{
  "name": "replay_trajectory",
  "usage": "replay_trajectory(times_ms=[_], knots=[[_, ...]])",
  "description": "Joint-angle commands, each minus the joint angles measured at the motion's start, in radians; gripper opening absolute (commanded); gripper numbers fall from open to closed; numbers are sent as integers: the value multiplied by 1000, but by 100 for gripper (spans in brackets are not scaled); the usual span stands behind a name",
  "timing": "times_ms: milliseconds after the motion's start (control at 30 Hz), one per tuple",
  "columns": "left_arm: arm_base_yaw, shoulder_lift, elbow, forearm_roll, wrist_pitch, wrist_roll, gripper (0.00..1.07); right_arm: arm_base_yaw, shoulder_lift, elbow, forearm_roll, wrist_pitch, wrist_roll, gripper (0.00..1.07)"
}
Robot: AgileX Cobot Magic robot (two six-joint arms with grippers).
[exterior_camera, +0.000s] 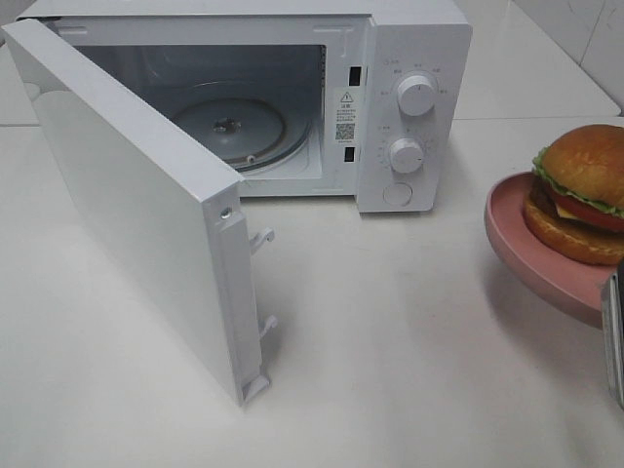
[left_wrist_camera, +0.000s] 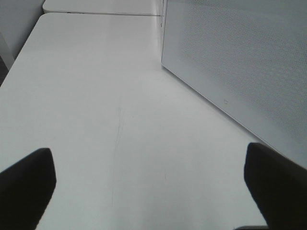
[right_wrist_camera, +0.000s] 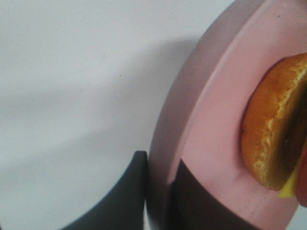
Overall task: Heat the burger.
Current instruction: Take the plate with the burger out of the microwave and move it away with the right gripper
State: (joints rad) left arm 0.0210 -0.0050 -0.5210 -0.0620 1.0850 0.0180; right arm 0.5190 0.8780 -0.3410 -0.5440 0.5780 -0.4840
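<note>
On the right edge of the exterior high view, the burger is sitting on a pink plate, its glossy domed bun on top, green lettuce, red tomato and yellow cheese showing beneath it. The plate is appearing raised and tilted, casting a shadow on the white table below. Only a dark sliver of the right gripper is showing at the frame's edge, just beside the plate's near rim. From the right wrist camera, the right gripper is pinching the plate's rim: one dark finger is lying against the plate's underside and the other is pressing on the pink upper surface, so the fingers are clamped on the plate, not on the food. The burger is lying further in on the plate, near the inner finger but apart from it, its lower bun facing the camera. The microwave is standing at the back of the table with its door swung wide open, and the glass turntable is showing inside. From the left wrist camera, the left gripper is hovering over bare table with its two dark fingers standing wide apart, holding nothing, with the perforated face of the door just beside it.
</note>
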Motion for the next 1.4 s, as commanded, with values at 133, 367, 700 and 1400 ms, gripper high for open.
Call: replay_trajectory(times_ms=[133,367,700,1400], knots=[[3,-5,5,-1,-13,-6,100,-2,-17,12,-132,-32,179,0],[3,-5,5,-1,-13,-6,100,-2,8,12,-218,-3,429,0],[3,-5,5,-1,-13,-6,100,-2,135,-43,-317,59,727,0],[3,-5,5,-1,-13,-6,100,2,628,-279,-305,309,1218,0]])
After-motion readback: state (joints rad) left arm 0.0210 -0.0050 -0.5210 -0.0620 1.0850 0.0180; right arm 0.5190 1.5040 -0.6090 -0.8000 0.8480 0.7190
